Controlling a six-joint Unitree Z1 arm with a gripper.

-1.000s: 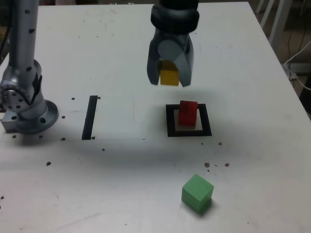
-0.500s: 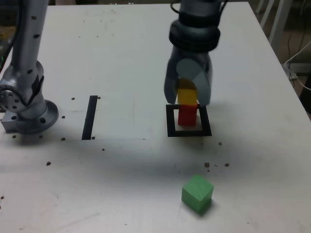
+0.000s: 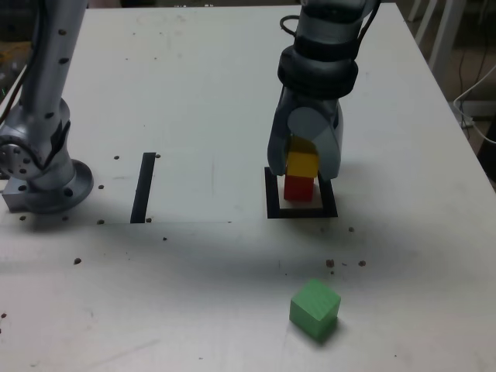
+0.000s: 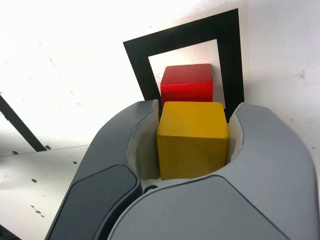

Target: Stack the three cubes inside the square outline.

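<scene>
Risk at this stage sits in the release. The gripper [image 3: 303, 164] has its jaws pinched on the yellow cube [image 3: 301, 164], holding it directly over the red cube [image 3: 297, 188], which stands inside the square outline [image 3: 270, 195] toward the table's right edge in the exterior view. From that view the yellow block appears to rest on or just above the red one; contact cannot be confirmed.

In the wrist view the yellow cube [image 4: 193, 139] covers only the near part of the red cube [image 4: 186, 84], and the red one shows beyond it on one side, so the two may not be squarely aligned. If so, letting go could leave an overhang, and a later third block would tip the pile.

The red cube also looks to sit toward one side of the white centre. A jaw brushing it on opening could push it onto the tape.

The green cube [image 3: 315, 309] lies well apart, near the table's front edge, not yet stacked.
</scene>
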